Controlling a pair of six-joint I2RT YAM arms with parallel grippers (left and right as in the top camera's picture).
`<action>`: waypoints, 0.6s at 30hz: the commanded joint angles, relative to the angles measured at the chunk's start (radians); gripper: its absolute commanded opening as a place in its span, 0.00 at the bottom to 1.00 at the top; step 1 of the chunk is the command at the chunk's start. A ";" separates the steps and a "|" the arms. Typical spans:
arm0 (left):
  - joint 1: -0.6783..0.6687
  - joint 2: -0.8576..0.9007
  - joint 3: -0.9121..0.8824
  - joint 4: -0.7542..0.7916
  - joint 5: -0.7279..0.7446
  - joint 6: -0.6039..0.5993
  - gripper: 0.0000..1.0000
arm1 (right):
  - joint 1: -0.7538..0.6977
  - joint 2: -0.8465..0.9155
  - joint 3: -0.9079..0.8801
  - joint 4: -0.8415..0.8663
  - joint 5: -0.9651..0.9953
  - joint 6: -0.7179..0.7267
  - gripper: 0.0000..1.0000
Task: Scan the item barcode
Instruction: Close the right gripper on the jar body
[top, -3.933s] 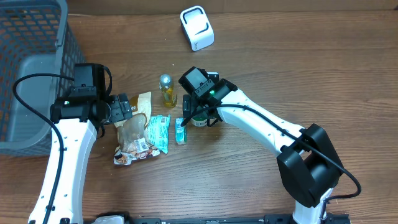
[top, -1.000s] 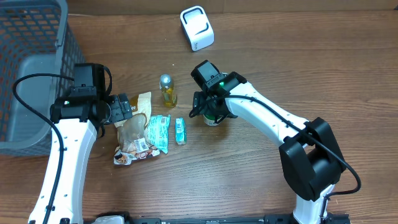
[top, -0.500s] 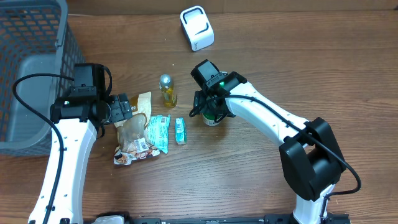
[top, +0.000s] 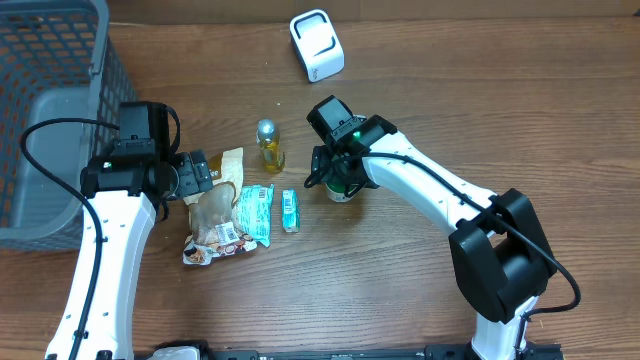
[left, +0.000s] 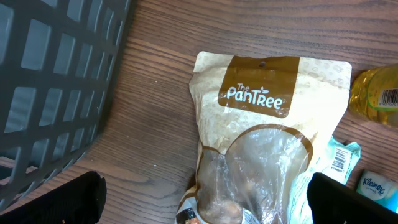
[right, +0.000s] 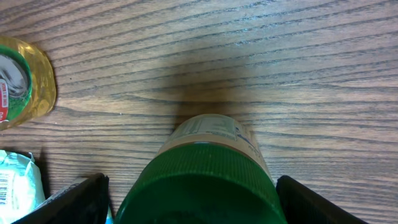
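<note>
A green-capped jar (top: 344, 190) stands upright on the table. My right gripper (top: 338, 180) reaches down over it, one finger on each side of the cap. In the right wrist view the cap (right: 202, 177) fills nearly the whole span between the fingers of the right gripper (right: 193, 190). No barcode shows on the jar. The white scanner (top: 317, 45) stands at the back. My left gripper (top: 205, 175) hangs open over the brown PanTree pouch (left: 267, 118), with nothing between the fingers of the left gripper (left: 202, 199).
A small yellow oil bottle (top: 268, 145) stands left of the jar. A teal packet (top: 255, 212) and a Kleenex tissue pack (top: 290, 210) lie beside the pouch. A grey basket (top: 50, 100) fills the left side.
Since the oldest frame my right gripper and the jar have shifted right, away from the tissue pack. Over the last second nothing has visibly moved.
</note>
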 joint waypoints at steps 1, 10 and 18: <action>0.002 0.002 0.021 -0.002 0.004 0.015 0.99 | -0.002 0.010 0.002 0.010 0.042 -0.002 0.86; 0.002 0.002 0.021 -0.002 0.004 0.015 1.00 | -0.002 0.010 0.002 0.005 0.053 -0.001 0.72; 0.002 0.002 0.021 -0.001 0.004 0.015 1.00 | -0.002 0.010 0.002 -0.010 0.046 -0.001 0.69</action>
